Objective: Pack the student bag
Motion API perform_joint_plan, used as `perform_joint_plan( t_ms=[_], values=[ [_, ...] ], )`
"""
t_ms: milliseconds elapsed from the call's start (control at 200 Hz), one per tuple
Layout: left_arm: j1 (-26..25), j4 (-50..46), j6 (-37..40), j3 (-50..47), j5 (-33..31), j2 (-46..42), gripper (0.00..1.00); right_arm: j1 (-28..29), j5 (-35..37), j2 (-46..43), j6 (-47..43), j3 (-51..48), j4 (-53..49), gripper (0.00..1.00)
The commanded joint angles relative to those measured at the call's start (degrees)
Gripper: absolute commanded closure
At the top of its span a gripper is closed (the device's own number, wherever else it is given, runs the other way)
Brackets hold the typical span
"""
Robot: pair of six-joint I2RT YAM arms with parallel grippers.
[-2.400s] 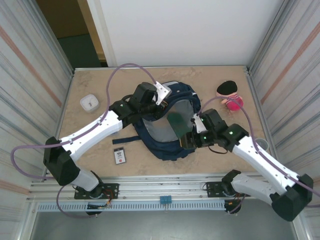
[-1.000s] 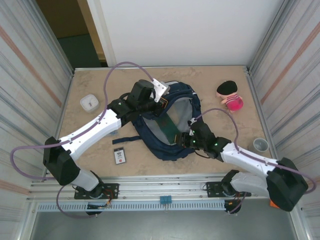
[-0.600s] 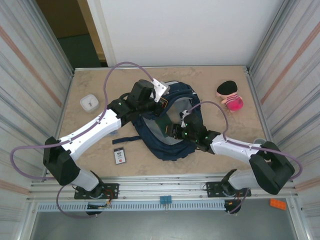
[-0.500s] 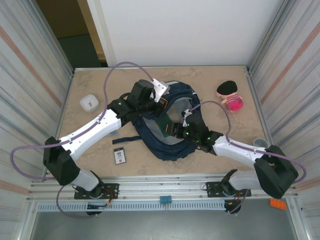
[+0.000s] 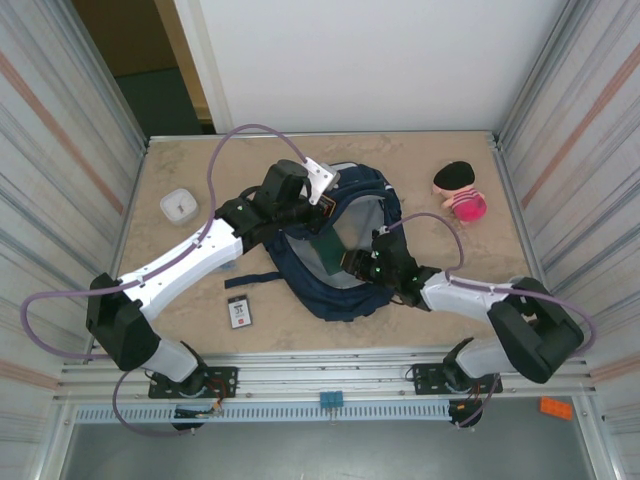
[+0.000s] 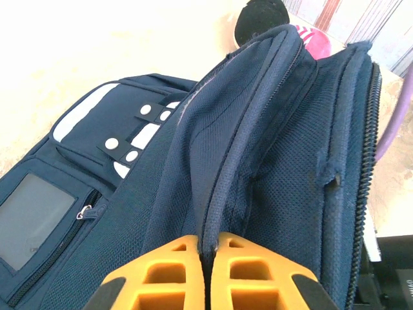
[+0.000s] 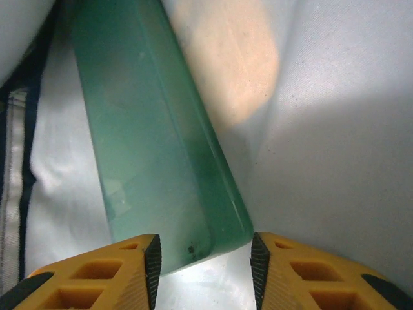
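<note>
Bag (image 5: 335, 300) lies mid-table, mouth open. Left gripper (image 5: 318, 205) is at its far-left rim, jaws pinched tight on the zip edge (image 6: 213, 213), holding it up. Right gripper (image 5: 352, 260) is inside the bag, jaws apart around the end of a green case (image 7: 155, 142); can't tell whether they're squeezing it.

On the tan table (image 5: 200, 165) the student bag (image 5: 335, 300) is laid; left of it a white tub (image 5: 177, 205), near-left a card (image 5: 238, 312), far-right a pink toy (image 5: 460, 192).
</note>
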Motion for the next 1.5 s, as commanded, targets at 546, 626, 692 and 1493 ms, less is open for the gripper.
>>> perform_joint_plan(
  t_ms=[546, 626, 692, 1493],
  values=[
    [0.3, 8.1, -1.7, 0.7, 0.7, -1.9, 1.0, 3.7, 2.0, 19.6, -0.4, 14.0, 15.5, 0.67],
    [0.4, 8.0, -1.7, 0.3, 0.0, -2.2, 1.0, 3.8, 2.5, 17.3, -0.8, 12.5, 15.0, 0.62],
    [0.6, 8.0, -1.7, -0.2, -0.4, -2.3, 1.0, 3.8, 3.4, 14.1, -1.2, 10.3, 14.2, 0.58],
    [-2.9, 7.5, -7.2, -13.9, 1.4, 0.1, 0.8, 3.7, 11.9, -49.2, -14.5, 2.0, -41.9, 0.39]
  ],
)
